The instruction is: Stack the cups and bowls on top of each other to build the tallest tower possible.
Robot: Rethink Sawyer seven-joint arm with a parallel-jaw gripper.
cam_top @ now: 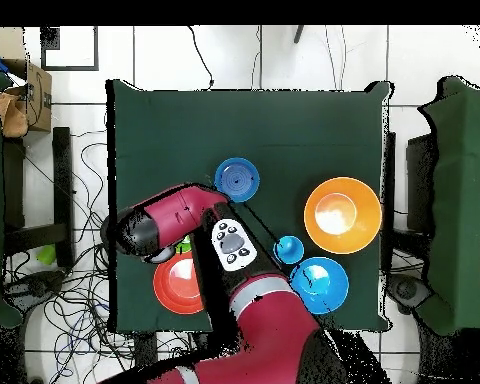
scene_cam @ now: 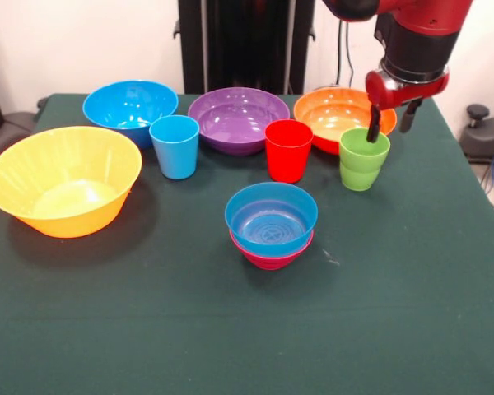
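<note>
Open green cloth along the table's point(scene_cam: 412, 329) near edge and corners; far edge crowded with bowls point(scene_cam: 238, 119) and cups point(scene_cam: 288, 150).

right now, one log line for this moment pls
stage: grasping green cup | gripper: open, one finger inside rim, one outside | tower: small blue bowl in magenta bowl | lifted: nothing

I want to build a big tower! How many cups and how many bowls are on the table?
Cups: 3 – light blue, red, green
Bowls: 6 – yellow-orange, large blue, purple, red-orange, small blue, small magenta beneath it
Total: 9
</note>
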